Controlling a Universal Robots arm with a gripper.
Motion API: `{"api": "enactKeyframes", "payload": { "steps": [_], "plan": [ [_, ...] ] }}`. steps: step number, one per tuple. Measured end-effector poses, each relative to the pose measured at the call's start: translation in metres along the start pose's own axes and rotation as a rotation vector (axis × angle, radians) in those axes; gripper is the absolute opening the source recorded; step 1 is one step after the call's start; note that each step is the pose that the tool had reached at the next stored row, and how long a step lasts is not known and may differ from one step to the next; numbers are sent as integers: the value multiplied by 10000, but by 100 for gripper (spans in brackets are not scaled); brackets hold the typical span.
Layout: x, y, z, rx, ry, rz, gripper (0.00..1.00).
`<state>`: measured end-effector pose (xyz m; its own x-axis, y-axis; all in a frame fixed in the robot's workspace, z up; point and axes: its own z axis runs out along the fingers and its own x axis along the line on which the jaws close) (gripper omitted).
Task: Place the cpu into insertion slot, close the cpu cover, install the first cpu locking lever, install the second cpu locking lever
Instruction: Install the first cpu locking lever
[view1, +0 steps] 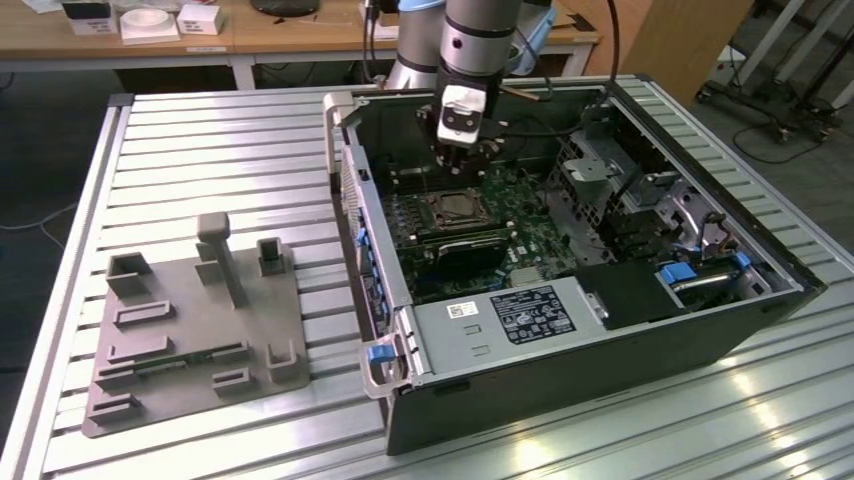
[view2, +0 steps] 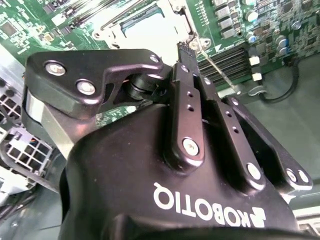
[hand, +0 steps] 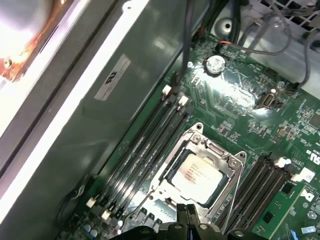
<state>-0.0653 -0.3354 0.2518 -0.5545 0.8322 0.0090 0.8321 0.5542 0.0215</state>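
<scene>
Jaws stand pressed together with nothing visible between them, the gripper (view1: 463, 165) hanging point-down from the arm inside the open computer case (view1: 561, 385), above the green circuit board (view1: 527, 235). In the first wrist view the narrow black tip of the gripper (hand: 187, 211) sits just beside the near edge of the insertion slot (view1: 454, 209), which lies between two banks of long black memory slots (hand: 142, 147). The cpu (hand: 197, 172) lies flat in that slot, its pale metal top facing up through the large cut-out of the cpu cover (hand: 216, 148), and the cover lies down over it as a silver frame. Thin wire levers run along two opposite sides of the frame, one (hand: 136, 206) on the side of the nearer memory bank and the other (hand: 232, 197) across from it; whether either is hooked under its catch I cannot tell. In the second wrist view the gripper (view2: 186, 46) has its tip just beside a slim metal rod (view2: 218, 71) slanting over the board, though whether they touch I cannot tell. The case rests on a slatted metal table (view1: 200, 150), and a grey moulded fixture (view1: 187, 340) lies well apart from it toward the exterior view's left.
</scene>
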Motion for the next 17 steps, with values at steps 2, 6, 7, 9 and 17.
{"api": "enactKeyframes", "payload": {
  "steps": [2, 6, 7, 9, 17],
  "plan": [
    [14, -20, 0, 1, 1, -75, 10],
    [47, -70, 0, 2, 3, -227, 10],
    [55, -82, -1, 3, 3, -271, 10],
    [69, -103, -1, 5, 4, -363, 10],
    [86, -129, -1, 7, 6, -490, 10]
  ]
}}
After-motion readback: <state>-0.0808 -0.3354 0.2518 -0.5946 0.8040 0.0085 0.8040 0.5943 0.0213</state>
